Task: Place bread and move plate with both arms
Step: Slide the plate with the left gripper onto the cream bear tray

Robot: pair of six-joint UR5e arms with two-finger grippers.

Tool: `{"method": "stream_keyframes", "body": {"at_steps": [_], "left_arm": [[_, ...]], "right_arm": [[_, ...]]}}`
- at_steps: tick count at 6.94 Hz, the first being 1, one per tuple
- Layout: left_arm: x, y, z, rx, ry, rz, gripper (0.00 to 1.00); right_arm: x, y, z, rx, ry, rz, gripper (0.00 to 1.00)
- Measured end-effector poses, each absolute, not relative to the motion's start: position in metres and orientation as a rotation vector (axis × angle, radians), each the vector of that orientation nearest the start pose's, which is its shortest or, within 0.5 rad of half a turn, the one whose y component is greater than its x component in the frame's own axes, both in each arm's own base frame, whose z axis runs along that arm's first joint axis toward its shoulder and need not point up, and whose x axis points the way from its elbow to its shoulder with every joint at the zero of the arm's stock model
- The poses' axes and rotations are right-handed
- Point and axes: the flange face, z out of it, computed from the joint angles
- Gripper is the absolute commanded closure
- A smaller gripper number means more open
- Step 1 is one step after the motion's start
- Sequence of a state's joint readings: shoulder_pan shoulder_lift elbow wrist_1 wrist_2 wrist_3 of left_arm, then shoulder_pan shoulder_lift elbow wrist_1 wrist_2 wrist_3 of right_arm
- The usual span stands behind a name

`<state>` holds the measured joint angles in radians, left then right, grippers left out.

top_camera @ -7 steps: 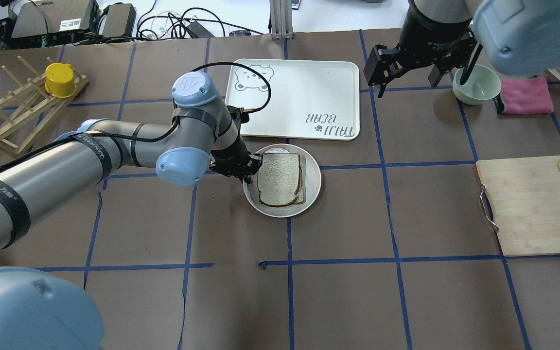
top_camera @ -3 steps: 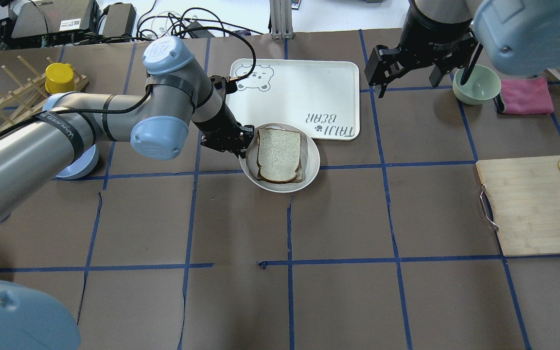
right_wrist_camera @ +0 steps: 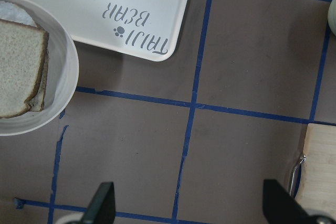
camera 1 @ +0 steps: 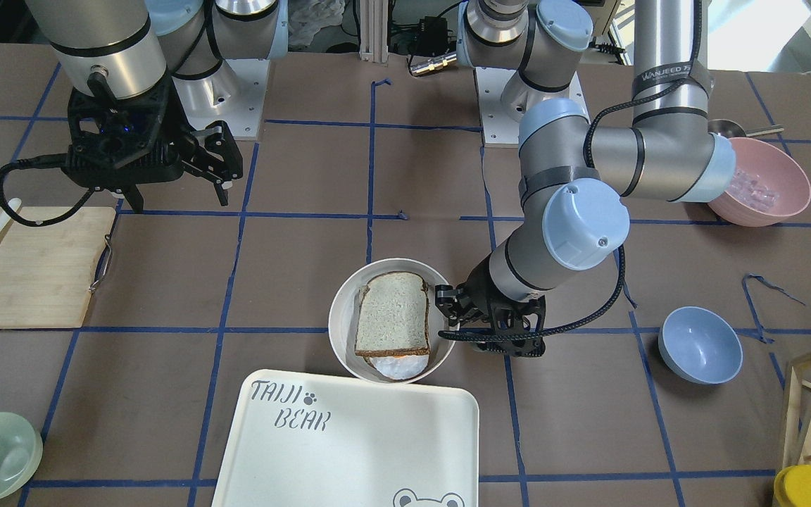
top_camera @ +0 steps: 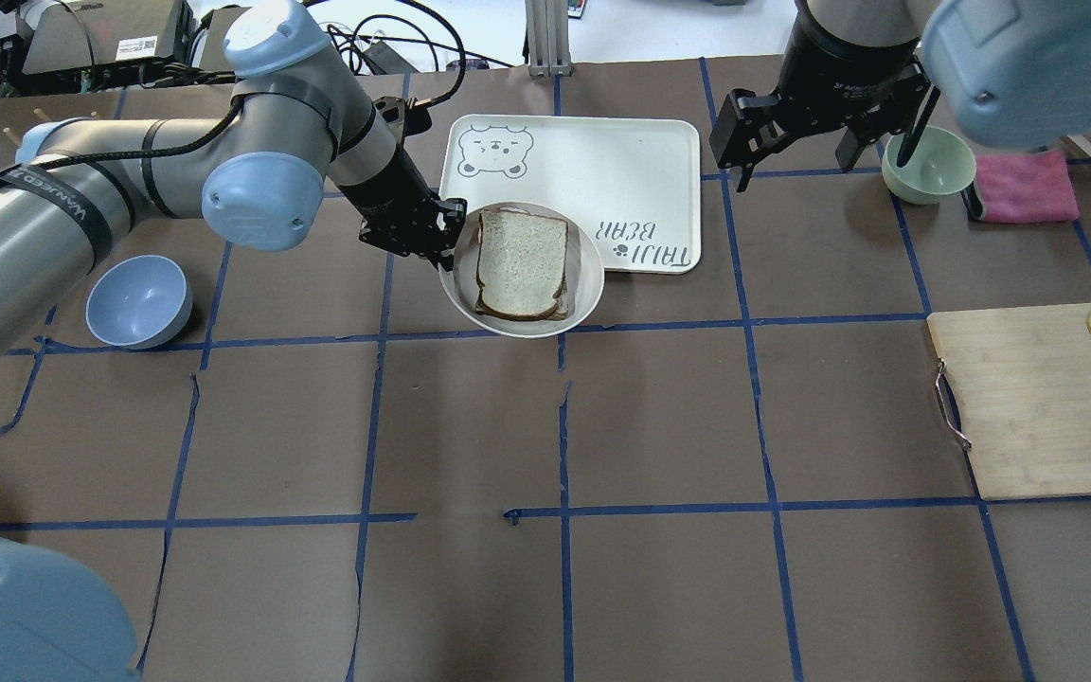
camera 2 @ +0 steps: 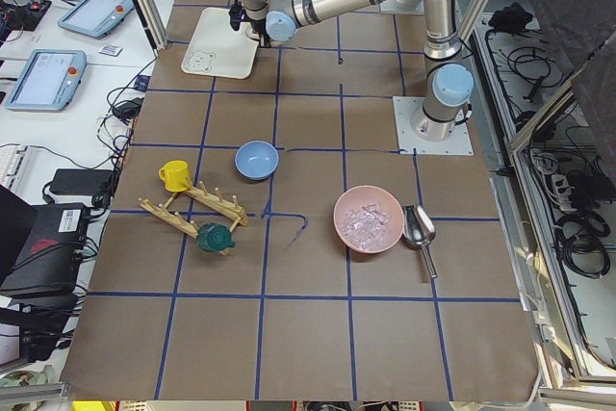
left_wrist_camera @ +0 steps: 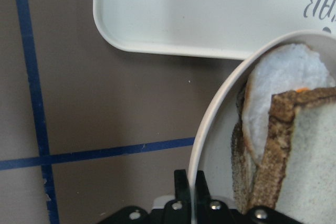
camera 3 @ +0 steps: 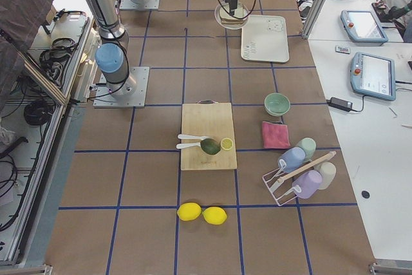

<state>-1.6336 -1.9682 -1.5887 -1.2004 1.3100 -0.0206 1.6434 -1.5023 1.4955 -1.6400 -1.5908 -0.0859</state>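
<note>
- Front-facing: the left gripper [camera 1: 444, 313] had its fingers pinching the 3 o'clock rim of the round, cream-white shallow plate [camera 1: 340, 310], probably to carry it. The greyish-white, dark-crusted slice of bread [camera 1: 391, 310] lay inside. The right gripper [camera 1: 180, 196] waited at 10 o'clock, fingers spread and empty.
- Overhead: the plate overlapped the near edge of the rectangular white "TAIJI BEAR" tray [top_camera: 602, 161], seemingly lifted off the brown desk [top_camera: 659, 426].
- Left wrist: the rim ran between the fingers, with the bread at 2 o'clock.
- Right wrist: the plate sat at 10 o'clock, well apart from the spread fingers.
</note>
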Motion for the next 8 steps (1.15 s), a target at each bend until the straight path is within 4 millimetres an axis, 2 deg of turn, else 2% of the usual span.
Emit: {"method": "stream_keyframes", "body": {"at_steps": [2, 3, 4, 6, 7, 8], "left_arm": [[-0.2, -0.654, 0.303, 0.105, 3.447, 0.011, 1.0], [-0.203, -0.686, 0.296, 0.129, 3.472, -0.024, 1.0], [-0.207, -0.715, 0.28, 0.144, 3.492, -0.039, 1.0], [-0.212, -0.755, 0.234, 0.178, 3.522, -0.097, 1.0], [-0.215, -0.767, 0.213, 0.211, 3.543, -0.135, 0.71], [-0.217, -0.773, 0.196, 0.243, 3.552, -0.148, 0.01]], "right_arm": [[0.169, -0.517, 0.497, -0.249, 3.15, -0.119, 0.0], [0.169, -0.517, 0.497, -0.249, 3.15, -0.119, 0.0], [0.169, -0.517, 0.497, -0.249, 3.15, -0.12, 0.0], [0.169, -0.517, 0.497, -0.251, 3.15, -0.12, 0.0], [0.17, -0.517, 0.497, -0.251, 3.15, -0.12, 0.0], [0.17, -0.517, 0.497, -0.252, 3.149, -0.12, 0.0]]}}
